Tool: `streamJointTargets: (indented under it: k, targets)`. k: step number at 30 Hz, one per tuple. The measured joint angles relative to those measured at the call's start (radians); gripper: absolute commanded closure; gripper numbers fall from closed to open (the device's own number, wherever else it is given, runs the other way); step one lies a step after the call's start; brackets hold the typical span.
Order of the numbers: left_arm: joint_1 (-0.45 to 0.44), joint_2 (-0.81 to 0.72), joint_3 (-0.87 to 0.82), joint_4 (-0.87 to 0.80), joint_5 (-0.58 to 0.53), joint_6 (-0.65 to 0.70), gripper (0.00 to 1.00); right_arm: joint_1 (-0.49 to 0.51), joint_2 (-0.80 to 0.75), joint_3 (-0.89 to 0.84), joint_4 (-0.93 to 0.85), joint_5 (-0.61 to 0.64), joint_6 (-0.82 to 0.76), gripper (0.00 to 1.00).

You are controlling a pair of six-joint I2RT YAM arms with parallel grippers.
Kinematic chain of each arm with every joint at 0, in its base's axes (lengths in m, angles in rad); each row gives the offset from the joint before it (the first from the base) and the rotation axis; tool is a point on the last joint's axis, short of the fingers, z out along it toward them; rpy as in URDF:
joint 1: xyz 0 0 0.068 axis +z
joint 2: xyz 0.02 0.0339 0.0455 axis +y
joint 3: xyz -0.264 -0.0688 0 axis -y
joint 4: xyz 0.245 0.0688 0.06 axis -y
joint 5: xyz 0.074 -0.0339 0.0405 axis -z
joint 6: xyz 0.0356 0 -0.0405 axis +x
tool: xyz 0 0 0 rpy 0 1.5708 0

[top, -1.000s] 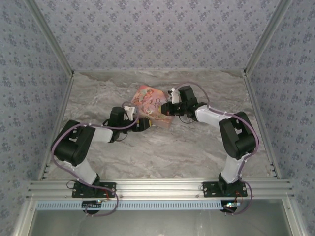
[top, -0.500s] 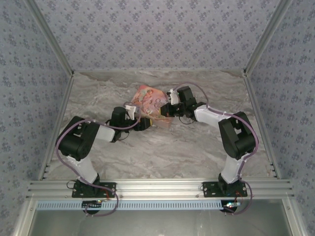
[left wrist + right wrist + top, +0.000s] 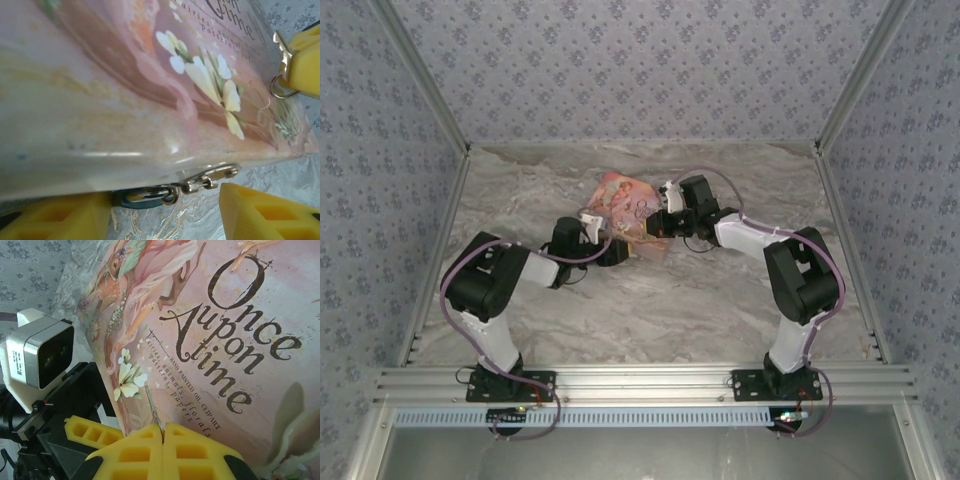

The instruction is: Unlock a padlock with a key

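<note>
- box [image 3: 623, 203] sits on the table [image 3: 720, 300]
- left gripper [image 3: 618, 247] right at the box's near-left edge
- right gripper [image 3: 653, 227] at its right edge, key [image 3: 154, 410] above the box
- padlock [image 3: 137, 198] tucked under the box's near edge

The box [image 3: 125, 100] is glossy printed card, with light glinting along its edge. Its clasp [image 3: 210, 177] is shiny golden metal; the key [image 3: 154, 412] is thin bright metal. The pads [image 3: 125, 452] of the right gripper [image 3: 163, 435] look like matt yellow plastic, and the table [image 3: 200, 220] looks smooth and marble-veined.
</note>
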Motion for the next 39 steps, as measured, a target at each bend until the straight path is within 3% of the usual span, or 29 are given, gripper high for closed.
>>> streamJointTargets:
  k: [9, 20, 28, 33, 39]
  targets:
    - [-0.027, 0.016, 0.015, 0.009, -0.032, -0.033, 0.51, 0.000, 0.000, 0.000, 0.000, 0.002, 0.000, 1.00]
    - [-0.047, 0.037, 0.024, 0.024, -0.102, -0.100, 0.70, 0.007, 0.000, 0.000, 0.001, 0.003, 0.000, 1.00]
    - [-0.050, 0.039, 0.025, 0.032, -0.124, -0.119, 0.78, 0.010, -0.019, -0.023, 0.023, 0.018, -0.001, 1.00]
    - [-0.055, 0.026, 0.025, 0.018, -0.144, -0.138, 0.79, 0.010, -0.074, -0.077, 0.041, 0.047, -0.025, 1.00]
    - [-0.084, -0.043, 0.025, -0.082, -0.188, -0.214, 0.81, 0.017, -0.251, -0.224, 0.106, 0.101, -0.092, 1.00]
